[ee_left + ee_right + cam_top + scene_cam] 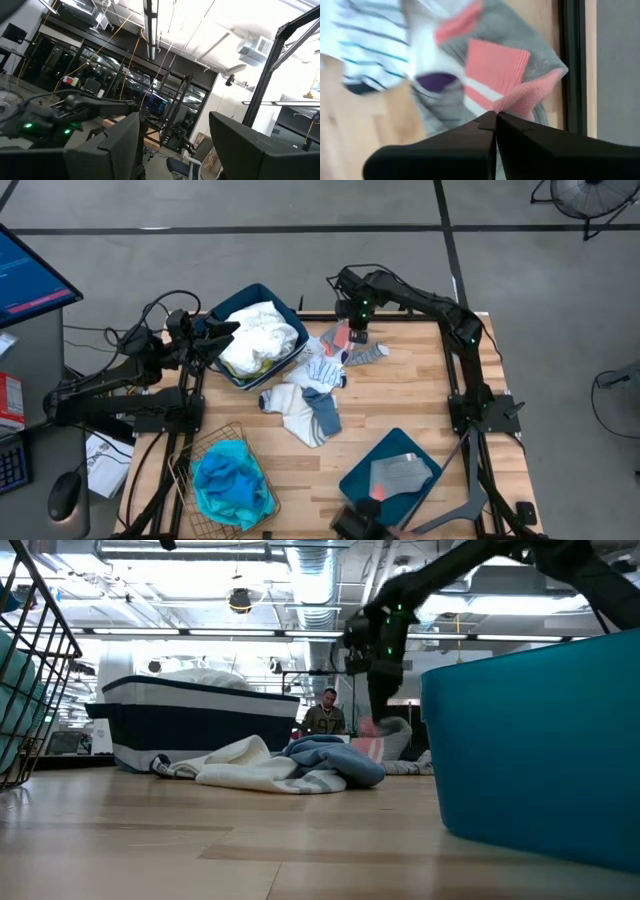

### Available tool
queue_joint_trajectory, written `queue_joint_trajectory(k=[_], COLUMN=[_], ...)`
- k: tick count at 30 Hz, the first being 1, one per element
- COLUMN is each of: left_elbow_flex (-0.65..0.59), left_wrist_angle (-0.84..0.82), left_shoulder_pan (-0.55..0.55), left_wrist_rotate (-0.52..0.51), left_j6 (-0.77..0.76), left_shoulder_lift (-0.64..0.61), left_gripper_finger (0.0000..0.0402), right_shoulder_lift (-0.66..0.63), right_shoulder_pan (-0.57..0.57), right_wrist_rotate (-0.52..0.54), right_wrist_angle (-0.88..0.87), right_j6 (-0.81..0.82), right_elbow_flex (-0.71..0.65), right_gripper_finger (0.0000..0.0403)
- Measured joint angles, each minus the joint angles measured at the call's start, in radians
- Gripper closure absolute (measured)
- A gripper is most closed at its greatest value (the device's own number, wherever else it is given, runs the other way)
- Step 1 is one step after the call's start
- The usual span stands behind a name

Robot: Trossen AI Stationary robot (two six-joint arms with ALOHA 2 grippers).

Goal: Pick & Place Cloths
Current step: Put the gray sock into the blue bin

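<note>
An orange-banded grey sock is being lifted at the far side of the table, next to a small grey-and-white striped sock. My right gripper stands over the banded sock and is shut on it; the low view shows the gripper just above the sock's pink band. My left gripper hovers open over the left rim of a dark blue bin that holds white and yellow cloths. A turquoise garment fills a wire basket. My right gripper pinches the sock's orange cuff between its two fingertips, at a raised fold of the cuff's edge. The fingers come from above, pointing down. The rest of the sock hangs from the gripper as it is lifted.
A heap of white, blue and grey cloths lies mid-table. A second dark blue bin with a grey cloth sits at the near right. A monitor stands beyond the left edge. A person sits far behind.
</note>
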Motion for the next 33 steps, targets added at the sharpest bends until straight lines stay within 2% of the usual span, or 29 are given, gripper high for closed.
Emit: queue_joint_trajectory(k=[7, 14, 19, 25, 33], left_elbow_flex=[0.000, 0.000, 0.000, 0.000, 0.000], left_wrist_angle=[-0.001, -0.002, -0.005, -0.005, -0.009], left_shoulder_pan=[0.000, 0.000, 0.000, 0.000, 0.000], left_wrist_rotate=[0.000, 0.000, 0.001, 0.021, 0.028], left_j6=[0.000, 0.000, 0.000, 0.000, 0.000], left_shoulder_lift=[0.000, 0.000, 0.000, 0.000, 0.000], left_gripper_finger=[0.0176, 0.0176, 0.0176, 0.0176, 0.0176], right_shoulder_lift=[-0.020, -0.019, -0.019, -0.027, -0.182], right_shoulder_pan=[0.117, 0.256, 0.322, 0.421, 0.500], right_wrist_rotate=[-0.039, -0.040, -0.040, -0.004, 0.113], right_wrist_angle=[0.017, 0.131, 0.137, 0.159, 0.123], right_j6=[0.123, 0.227, 0.335, 0.390, 0.479], right_elbow_flex=[0.000, 0.000, 0.000, -0.001, -0.001], right_gripper_finger=[0.0403, 0.0403, 0.0403, 0.0403, 0.0403])
